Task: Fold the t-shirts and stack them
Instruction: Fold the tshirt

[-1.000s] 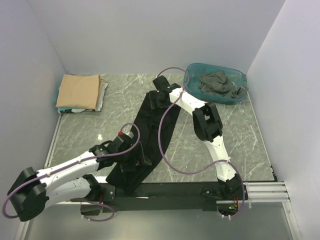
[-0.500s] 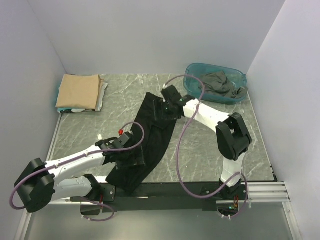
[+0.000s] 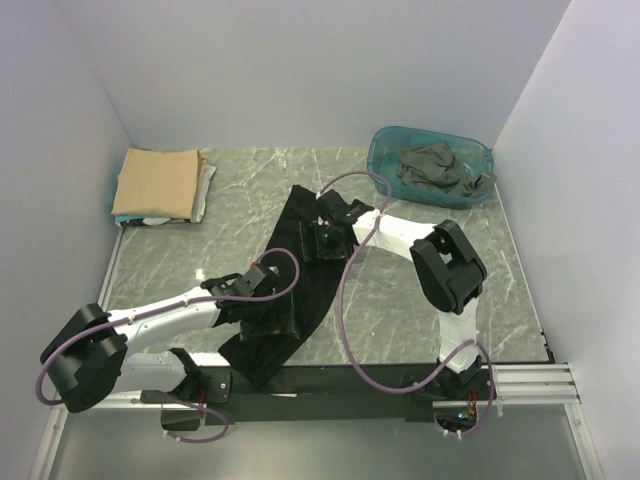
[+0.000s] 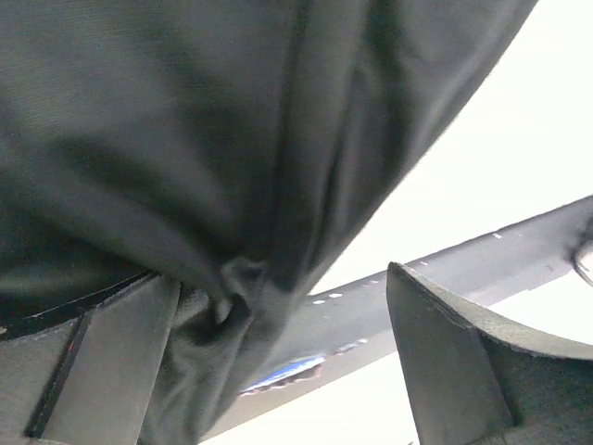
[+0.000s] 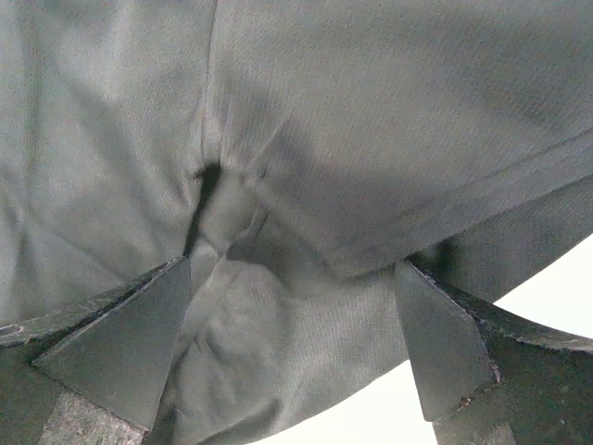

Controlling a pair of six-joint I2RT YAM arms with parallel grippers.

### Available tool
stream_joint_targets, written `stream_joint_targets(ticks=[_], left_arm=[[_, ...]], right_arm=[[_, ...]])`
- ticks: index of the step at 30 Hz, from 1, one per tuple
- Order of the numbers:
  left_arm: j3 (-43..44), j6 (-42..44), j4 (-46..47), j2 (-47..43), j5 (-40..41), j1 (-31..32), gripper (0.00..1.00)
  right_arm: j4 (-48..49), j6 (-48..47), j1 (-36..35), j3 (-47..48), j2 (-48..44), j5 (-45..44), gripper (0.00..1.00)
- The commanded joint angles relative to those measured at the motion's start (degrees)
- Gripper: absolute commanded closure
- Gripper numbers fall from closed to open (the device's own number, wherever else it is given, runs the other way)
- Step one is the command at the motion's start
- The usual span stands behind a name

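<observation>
Across the middle of the grey marbled tabletop (image 3: pixel 480 280) we see the black short-sleeved cloth t-shirt (image 3: pixel 292 230) lying as a long narrow strip. It runs diagonally from the centre toward the near edge, where its lower end reaches the dark rail. Our left arm (image 3: pixel 170 315) reaches in low from the near left, and its jaws sit over the strip's lower half. They are spread wide and released. From the left wrist we see a bunched fold of the black cloth (image 4: pixel 185 139) pressed against one finger (image 4: pixel 102 371), while the other finger (image 4: pixel 463 362) stands clear of it. Our right arm (image 3: pixel 400 232) bends back over the strip's upper half, its jaws likewise spread and released. From the right wrist, creased cloth (image 5: pixel 371 120) fills the view above both fingers (image 5: pixel 120 334). At the far left corner the folded tan t-shirt (image 3: pixel 157 182) tops a stack of thin pale t-shirts (image 3: pixel 203 190). At the far right, the crumpled dark grey t-shirt (image 3: pixel 435 165) lies inside the translucent teal plastic tub (image 3: pixel 385 150).
</observation>
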State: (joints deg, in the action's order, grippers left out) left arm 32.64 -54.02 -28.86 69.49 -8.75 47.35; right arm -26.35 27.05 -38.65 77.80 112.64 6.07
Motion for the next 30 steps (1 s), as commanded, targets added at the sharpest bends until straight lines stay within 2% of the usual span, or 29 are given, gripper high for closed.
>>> stream_joint_targets(ticks=[1,8,18,20,23,27,30], left_arm=[[-0.39,2.69,5.74,3.45,-3.90,0.20,0.01],[3.74,4.27,6.80,8.20,-3.20,0.28,0.01],[9.36,2.25,12.86,13.64,-6.09,0.28,0.01],[9.81,2.34,13.13,14.61,-7.24,0.28,0.01],[11.21,2.69,11.73,14.27,-5.32,0.28,0.01],[14.81,3.74,10.49,11.55,-0.93,0.28,0.01],[16.39,4.27,9.88,8.74,0.49,0.28,0.01]], right_arm=[[-0.55,-1.29,2.26,3.14,3.54,-0.79,0.03],[-3.62,-3.75,5.77,10.78,10.31,-1.31,0.03],[-17.83,-9.82,11.14,38.88,23.92,-2.73,0.03],[-18.56,-11.05,11.41,41.46,24.99,-2.37,0.03],[-16.90,-12.37,12.02,44.71,26.66,-1.85,0.03],[-20.93,-13.51,12.37,54.10,29.74,-0.79,0.03],[-22.69,-15.00,12.37,56.93,27.21,-0.70,0.03]])
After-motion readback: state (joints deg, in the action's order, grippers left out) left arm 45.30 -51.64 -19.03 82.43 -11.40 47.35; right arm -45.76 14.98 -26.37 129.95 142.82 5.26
